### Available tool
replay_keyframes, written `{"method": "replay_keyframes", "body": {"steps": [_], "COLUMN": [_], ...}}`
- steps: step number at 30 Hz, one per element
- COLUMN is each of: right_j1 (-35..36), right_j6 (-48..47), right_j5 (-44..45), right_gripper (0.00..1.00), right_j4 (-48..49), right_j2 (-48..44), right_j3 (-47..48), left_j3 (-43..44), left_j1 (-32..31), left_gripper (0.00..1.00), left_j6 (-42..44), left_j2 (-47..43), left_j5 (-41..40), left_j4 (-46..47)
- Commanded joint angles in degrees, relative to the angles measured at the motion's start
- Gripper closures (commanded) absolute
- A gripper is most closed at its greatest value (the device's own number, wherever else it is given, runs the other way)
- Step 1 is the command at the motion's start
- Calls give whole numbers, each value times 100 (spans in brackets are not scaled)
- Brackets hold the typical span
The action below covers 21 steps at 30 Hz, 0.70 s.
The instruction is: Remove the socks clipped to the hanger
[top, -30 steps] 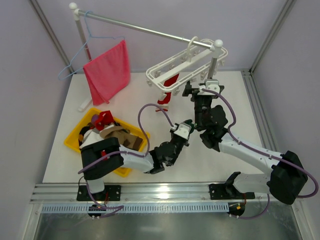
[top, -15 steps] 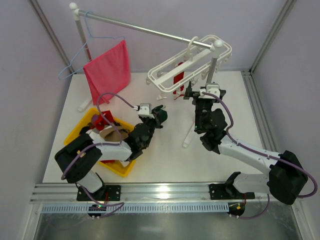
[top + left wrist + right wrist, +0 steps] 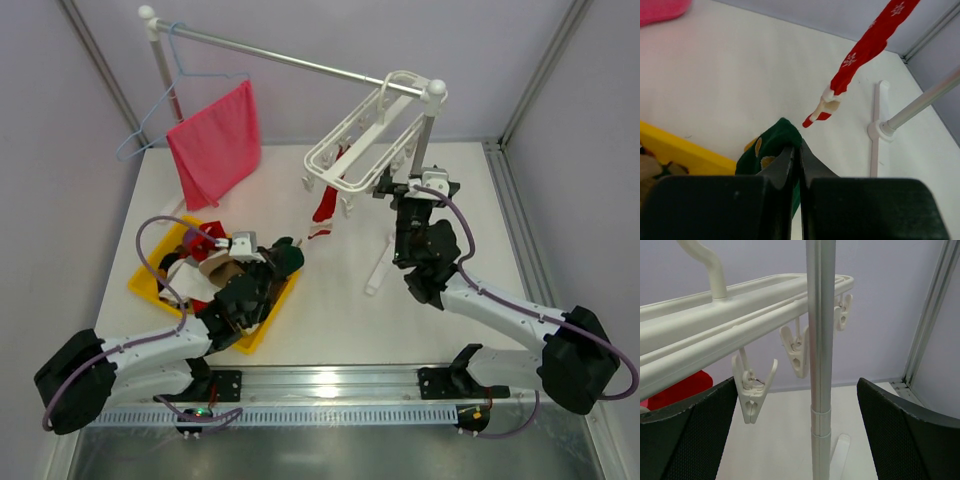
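Socks first: the left gripper (image 3: 799,150) is clamped tight on a dark green sock (image 3: 771,146) at the yellow bin (image 3: 141,286) edge. The right gripper (image 3: 800,440) gapes wide, empty, either side of the rack pole (image 3: 820,340) beneath the hanger (image 3: 700,335), where a red sock (image 3: 325,205) hangs clipped.

Pink-red cloth (image 3: 215,145) hangs upper left off a light-blue wire hanger (image 3: 150,117), hooked on the metal rail (image 3: 290,60) that runs diag. toward upper centre-right. Rail's white feet (image 3: 376,272) stand on the white table (image 3: 330,310). Yellow tray (image 3: 145,270) sits lower left, nr table's front edge.
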Motion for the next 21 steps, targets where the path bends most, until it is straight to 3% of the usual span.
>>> {"method": "replay_keyframes", "body": {"steps": [1, 6, 13, 21], "right_j1": [-101, -303, -479, -567], "right_j6": [326, 729, 1090, 1231], "right_j5": [11, -130, -314, -385], "right_gripper": [0, 0, 0, 0], "right_j4": [252, -12, -303, -400], "right_j2": [-290, -378, -404, -369], "right_j3": [-89, -98, -98, -71], "left_j3": [-337, -399, -399, -163], "left_j1": [-26, -88, -114, -114], "left_gripper": [100, 100, 100, 100], "left_j6": [-474, -641, -1186, -1459], "left_j2": [-773, -2256, -3524, -3763], "left_j5": [-630, -1263, -1853, -2099], "left_j4": [-1054, -2949, -4885, -5723]}}
